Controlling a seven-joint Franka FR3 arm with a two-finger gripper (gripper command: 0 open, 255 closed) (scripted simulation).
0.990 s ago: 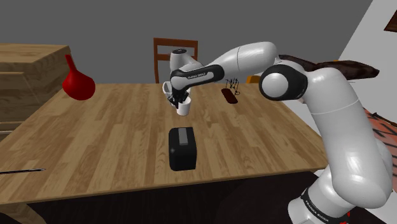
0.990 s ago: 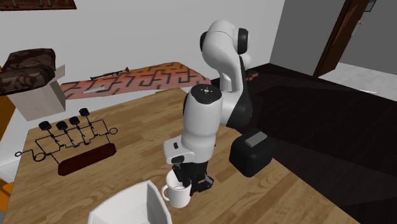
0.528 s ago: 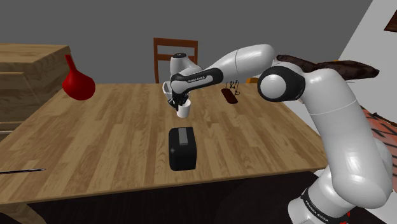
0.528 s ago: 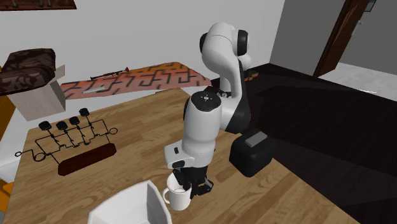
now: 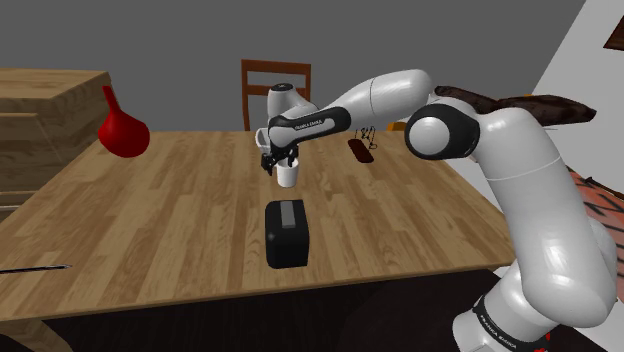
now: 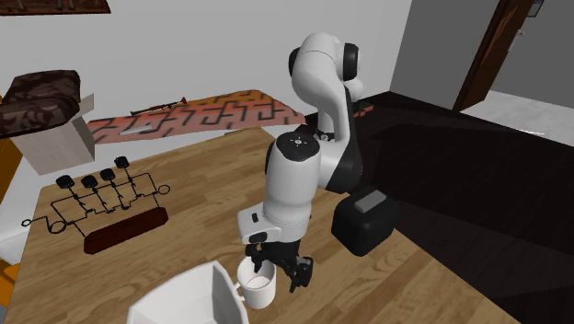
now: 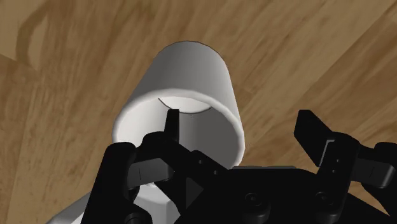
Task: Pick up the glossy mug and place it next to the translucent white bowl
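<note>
Black fingers (image 7: 313,132): spread wide; one tip sat inside the mug (image 7: 184,83), the other stood outside, clear of its wall, so nothing was pinched.
Whole gripper (image 7: 240,124): low over the rim, pointing down.
White mug: upright and, by my reading, resting on the wooden table (image 5: 150,220), handle turned toward the bowl (image 6: 198,281).
White bowl: just beside the mug; I could not tell whether handle and wall touched.
Step in hand: I judged the placing done and the retreat due.
Doing it well: rise straight up with the jaws apart until the inner finger clears the rim, then swing off, away from the bowl.
Risk: a sideways start could hook the rim and tip the mug.
Farther off: black box (image 5: 286,233) apart from the mug; red vase (image 5: 122,132) well apart at the shoulder view's left.
</note>
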